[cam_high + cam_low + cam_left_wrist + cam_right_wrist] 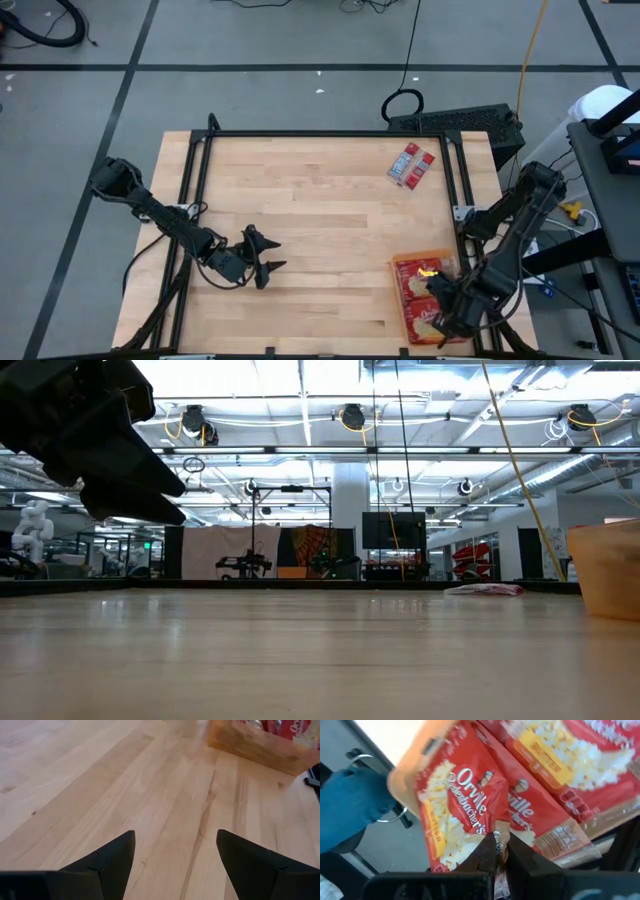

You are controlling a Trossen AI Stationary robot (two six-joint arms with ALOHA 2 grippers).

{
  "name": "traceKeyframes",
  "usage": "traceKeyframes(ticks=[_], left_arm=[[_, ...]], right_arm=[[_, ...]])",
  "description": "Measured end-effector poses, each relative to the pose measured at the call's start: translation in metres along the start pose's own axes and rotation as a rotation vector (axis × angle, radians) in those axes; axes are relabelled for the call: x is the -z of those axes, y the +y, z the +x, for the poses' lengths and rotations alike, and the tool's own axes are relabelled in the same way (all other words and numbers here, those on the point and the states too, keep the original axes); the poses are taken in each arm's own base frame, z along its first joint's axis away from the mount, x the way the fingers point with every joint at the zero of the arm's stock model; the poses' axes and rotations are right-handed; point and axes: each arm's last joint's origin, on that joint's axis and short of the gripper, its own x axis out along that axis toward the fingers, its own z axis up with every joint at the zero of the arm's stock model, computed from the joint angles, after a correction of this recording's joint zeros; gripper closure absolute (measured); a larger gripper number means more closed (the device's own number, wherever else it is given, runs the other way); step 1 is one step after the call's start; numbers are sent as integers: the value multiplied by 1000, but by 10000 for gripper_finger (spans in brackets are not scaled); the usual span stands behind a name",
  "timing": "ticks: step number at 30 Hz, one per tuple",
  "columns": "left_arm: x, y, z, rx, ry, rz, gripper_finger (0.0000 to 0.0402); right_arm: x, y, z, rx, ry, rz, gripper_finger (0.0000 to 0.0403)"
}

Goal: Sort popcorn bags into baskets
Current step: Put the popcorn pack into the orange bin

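Note:
An orange basket (pixel 398 290) stands at the table's near right corner with red popcorn bags (pixel 418 292) lying flat in it. My right gripper (pixel 445 305) hangs over the basket, pointing steeply down, shut on one more red popcorn bag (pixel 460 815). One further popcorn bag lies flat near the far right corner. My left gripper (pixel 262 258) is open a little above the bare wood at the near left, with nothing between its fingers (pixel 115 855). It points toward the basket (pixel 255 747). My right gripper pinches the popcorn bag between its two fingers at a puckered crease on the bag's edge (pixel 496 827), coming from above. The bag spreads out below the fingers, printed side toward them, over the basket's rim (pixel 412 755) and the bags inside (pixel 560 750). Whether it rests on them I cannot tell.
Black frame rails (pixel 195 200) run along the table's left, far and right sides. A black keyboard-like unit (pixel 455 122) sits just beyond the far right edge. The wide middle of the wooden table (pixel 330 230) is bare.

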Motion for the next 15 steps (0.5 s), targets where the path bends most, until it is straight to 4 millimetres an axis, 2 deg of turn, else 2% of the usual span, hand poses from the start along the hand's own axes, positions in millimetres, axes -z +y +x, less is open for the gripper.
traceKeyframes(ticks=[6,15], left_arm=[[0,0,0,0,0,9,119],[-1,-1,0,6,-6,1,119]], right_arm=[[-1,-9,13,55,31,48,369],[-3,-26,33,171,143,186,276]])
